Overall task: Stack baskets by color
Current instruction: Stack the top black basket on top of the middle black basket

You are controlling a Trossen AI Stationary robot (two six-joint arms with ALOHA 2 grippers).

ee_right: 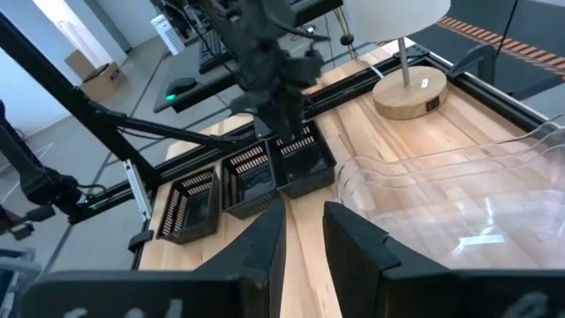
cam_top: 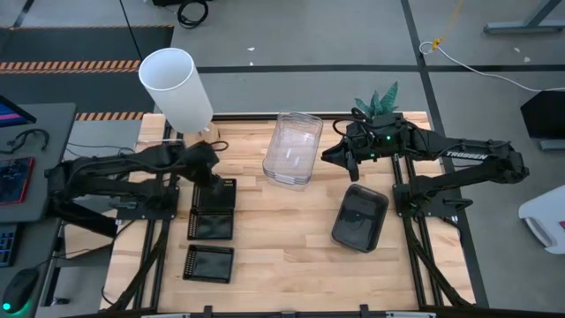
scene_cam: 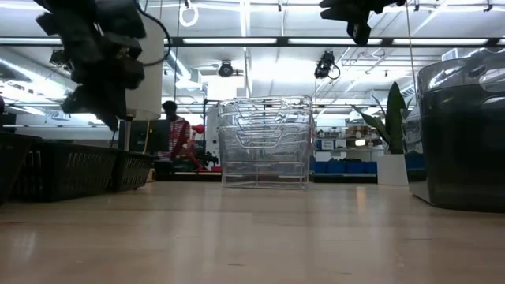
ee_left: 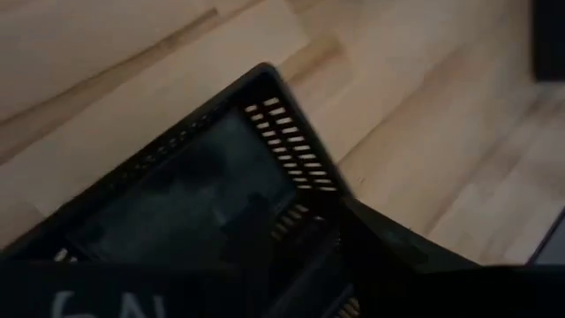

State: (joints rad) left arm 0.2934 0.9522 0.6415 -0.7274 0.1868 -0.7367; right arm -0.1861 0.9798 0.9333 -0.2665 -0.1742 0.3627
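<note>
Three small black grid baskets (cam_top: 212, 223) stand in a row on the table's left half, bottoms down. My left gripper (cam_top: 214, 183) hangs open just above the farthest one (ee_right: 305, 163), pointing steeply down at it, and touches nothing. Clear baskets (cam_top: 293, 147), nested in one another, stand at the far middle. My right gripper (ee_right: 305, 238) hovers high beside them on their right. Its fingers stand a narrow gap apart with nothing between them. A smoky dark grey basket (cam_top: 360, 218) rests on the table's right half.
A white cylindrical lamp (cam_top: 177, 84) on a wooden base stands at the far left corner. A small potted plant (cam_top: 380, 99) stands at the far right. Bare wood lies between the black baskets and the dark grey one. A person (scene_cam: 172, 134) shows in the room behind.
</note>
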